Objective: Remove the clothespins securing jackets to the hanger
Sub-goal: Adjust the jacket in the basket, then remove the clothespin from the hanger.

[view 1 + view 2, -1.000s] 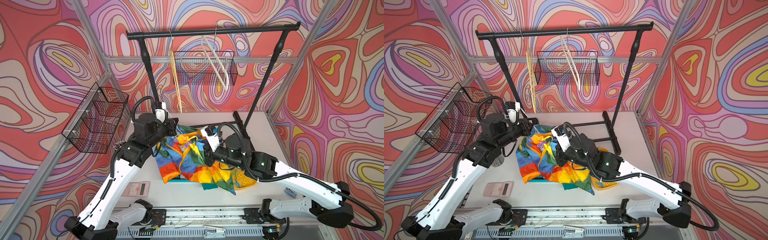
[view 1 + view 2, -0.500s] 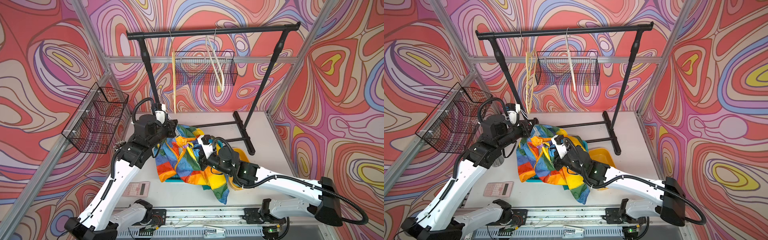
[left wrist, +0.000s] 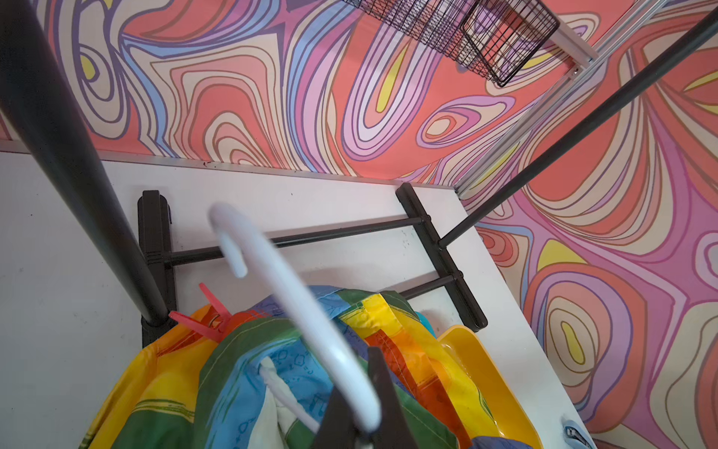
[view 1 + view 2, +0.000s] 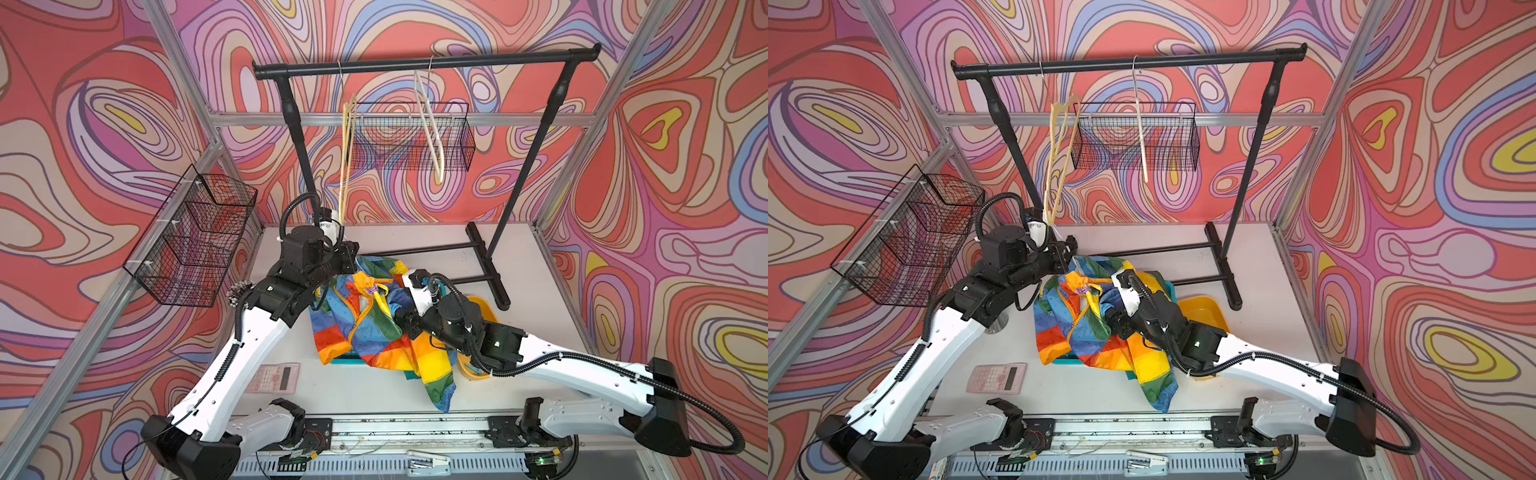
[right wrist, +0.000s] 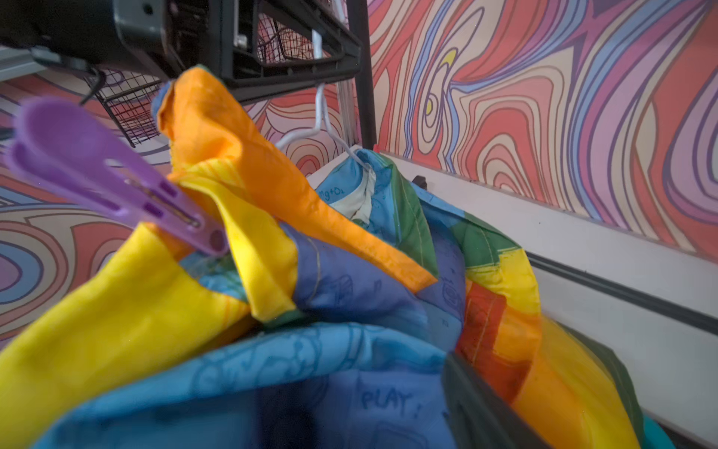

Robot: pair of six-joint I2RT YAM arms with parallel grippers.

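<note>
Purple clothespin point(image 4: 1082, 289) clipped to rainbow jacket point(image 4: 1059, 332) heaped on table point(image 4: 1258, 266).

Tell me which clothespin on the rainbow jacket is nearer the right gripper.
The purple clothespin, clipped on the yellow fold just ahead of the right gripper. The pink clothespin sits at the jacket's far edge, beside the rack's foot.

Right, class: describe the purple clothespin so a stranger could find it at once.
Find the black clothes rail; in front of its base sits a heaped rainbow-striped jacket. On its upper folds a purple clothespin pinches a bunch of orange and yellow cloth. It is the only purple clip; the pink clothespin sits at the jacket's edge.
</note>
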